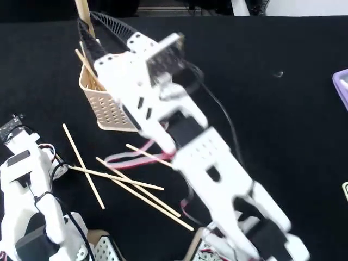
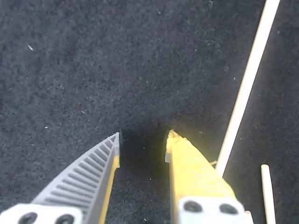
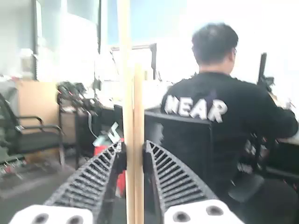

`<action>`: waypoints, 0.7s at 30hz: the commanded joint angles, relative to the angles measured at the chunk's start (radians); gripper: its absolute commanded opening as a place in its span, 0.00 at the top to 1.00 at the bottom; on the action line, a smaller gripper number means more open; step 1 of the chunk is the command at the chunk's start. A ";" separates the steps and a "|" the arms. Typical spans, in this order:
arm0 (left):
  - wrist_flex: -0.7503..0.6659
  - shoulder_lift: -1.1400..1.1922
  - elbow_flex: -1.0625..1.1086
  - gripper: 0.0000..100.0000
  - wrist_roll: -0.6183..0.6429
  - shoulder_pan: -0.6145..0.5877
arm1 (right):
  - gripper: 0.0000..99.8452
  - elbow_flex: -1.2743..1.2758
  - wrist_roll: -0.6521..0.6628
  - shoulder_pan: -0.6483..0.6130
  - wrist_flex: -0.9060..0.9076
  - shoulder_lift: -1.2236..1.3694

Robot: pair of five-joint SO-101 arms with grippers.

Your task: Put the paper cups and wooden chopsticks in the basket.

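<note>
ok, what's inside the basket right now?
One chopstick leans out over the basket rim. The right arm covers most of the interior, so cups or more sticks inside can't be confirmed. Its jaws are shut on two upright chopsticks near the basket's far end.

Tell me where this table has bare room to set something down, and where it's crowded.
Widest bare patch: the black table between the right arm and the purple object at the edge. A smaller one lies left of the basket, beyond the left arm. Crowded: between the two arms, where loose chopsticks and cables cross.
</note>
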 commanded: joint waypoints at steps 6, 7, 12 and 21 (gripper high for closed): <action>-0.005 -0.032 -0.013 0.83 0.005 -0.004 | 0.99 -0.073 -0.011 0.048 -0.038 0.217; -0.005 -0.032 -0.013 0.83 0.005 -0.004 | 0.99 -0.054 -0.009 0.046 -0.038 0.216; -0.005 -0.032 -0.013 0.83 0.005 -0.005 | 0.93 -0.016 -0.005 0.049 0.143 0.191; -0.005 -0.032 -0.013 0.83 0.003 -0.002 | 0.83 -0.205 -0.009 0.044 0.549 0.005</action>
